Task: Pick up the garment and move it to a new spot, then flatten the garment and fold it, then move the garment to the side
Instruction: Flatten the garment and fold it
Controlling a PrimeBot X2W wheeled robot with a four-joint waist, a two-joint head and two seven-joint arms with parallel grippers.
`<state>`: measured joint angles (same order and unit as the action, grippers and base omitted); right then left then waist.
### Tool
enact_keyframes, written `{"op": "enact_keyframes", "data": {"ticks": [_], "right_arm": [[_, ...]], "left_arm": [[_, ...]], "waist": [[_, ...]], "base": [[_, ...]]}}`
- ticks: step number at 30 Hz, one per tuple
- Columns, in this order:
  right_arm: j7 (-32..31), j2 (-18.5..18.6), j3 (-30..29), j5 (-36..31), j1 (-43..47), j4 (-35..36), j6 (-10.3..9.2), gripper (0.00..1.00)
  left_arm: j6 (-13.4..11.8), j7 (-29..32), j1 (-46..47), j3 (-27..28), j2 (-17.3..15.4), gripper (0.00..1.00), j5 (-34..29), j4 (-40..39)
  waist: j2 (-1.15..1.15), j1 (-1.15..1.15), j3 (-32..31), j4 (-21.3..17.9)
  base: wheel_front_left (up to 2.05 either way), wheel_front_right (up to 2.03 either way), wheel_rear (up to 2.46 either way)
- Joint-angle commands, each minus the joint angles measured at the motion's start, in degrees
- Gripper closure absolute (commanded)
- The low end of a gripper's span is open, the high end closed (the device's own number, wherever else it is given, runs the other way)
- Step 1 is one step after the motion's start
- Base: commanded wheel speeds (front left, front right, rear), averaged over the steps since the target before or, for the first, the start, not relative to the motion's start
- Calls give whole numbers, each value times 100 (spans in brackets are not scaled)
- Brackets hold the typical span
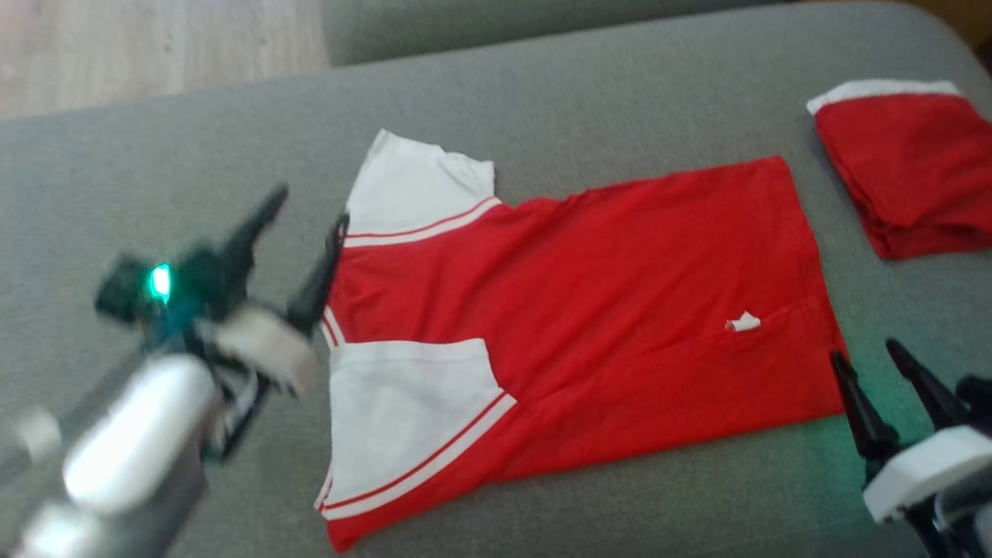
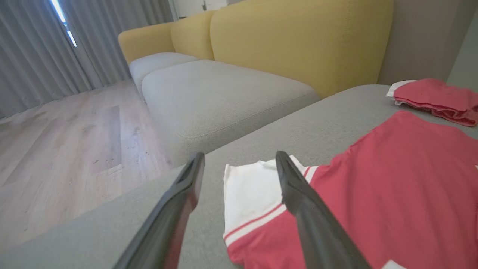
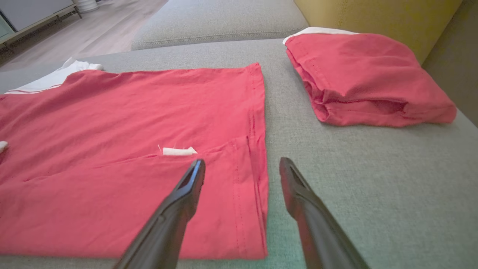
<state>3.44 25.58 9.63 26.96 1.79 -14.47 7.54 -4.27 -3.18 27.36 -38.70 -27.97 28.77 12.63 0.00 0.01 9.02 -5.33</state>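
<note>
I'm looking at a grey sofa cushion (image 1: 589,85). A red shirt with white sleeves (image 1: 589,310) lies spread flat on it. A folded red garment (image 1: 914,170) lies apart, toward the right.

The dark-fingered left gripper (image 1: 310,208) is blurred in the head view. The folded red-and-white cloth bundle (image 1: 914,170) runs off that view's right edge, and the small white fabric tag (image 1: 742,322) is too small to read.

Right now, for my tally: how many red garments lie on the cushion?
2. A shirt lies flat at the centre of the cushion; a folded garment sits apart at its far right. Whether that fold hides another, I cannot tell.
</note>
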Motion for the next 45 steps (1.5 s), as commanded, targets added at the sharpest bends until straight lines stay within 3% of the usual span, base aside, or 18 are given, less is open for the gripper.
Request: {"op": "enact_keyframes", "data": {"ticks": [1,5,10,14,20,28,29,30,31,39,45], "right_arm": [[12,151,123,-55,-282,201,-5,0],[52,149,276,-40,-602,189,-5,0],[158,117,475,10,-922,73,-5,0],[273,55,684,62,-1187,-69,-5,0],[503,-26,993,130,-1607,-290,-5,0],[739,-54,1284,252,-1981,-638,-5,0],[761,-50,1303,267,-2009,-678,-5,0],[783,-45,1320,279,-2036,-715,-5,0],[801,-40,1333,292,-2057,-748,-5,0],[824,171,1377,399,-2262,-825,-5,0],[546,252,1453,509,-2644,-906,-5,0]], "left_arm": [[274,270,646,238,-184,0,88,144],[826,1048,1496,171,-179,0,361,850],[1066,2037,2283,23,-234,0,613,1460],[1135,2685,2936,-70,-253,0,793,1891],[1154,3196,3558,-241,-362,0,699,2588],[1165,3205,3680,-417,-425,0,646,3225],[1166,3167,3698,-485,-451,9,585,3250],[1168,3113,3720,-546,-476,64,529,3272],[1169,3072,3736,-579,-479,100,521,3306],[1174,2718,3839,-863,-258,100,720,3259],[1175,1907,4036,-906,-115,100,776,3123]], "waist": [[0,-1,279,-190],[0,-1,593,-469],[0,-1,913,-745],[0,-1,1234,-969],[0,-1,1587,-1341],[0,-1,1710,-1628],[0,-1,1717,-1637],[0,-1,1726,-1641],[0,-1,1730,-1637],[0,-1,1535,-1260],[0,-1,1249,-866]], "base": [[0,0,0],[0,0,0],[0,0,0],[0,0,0],[0,0,0],[0,0,0],[0,0,0],[0,0,0],[0,0,0],[0,0,0],[0,0,0]]}}
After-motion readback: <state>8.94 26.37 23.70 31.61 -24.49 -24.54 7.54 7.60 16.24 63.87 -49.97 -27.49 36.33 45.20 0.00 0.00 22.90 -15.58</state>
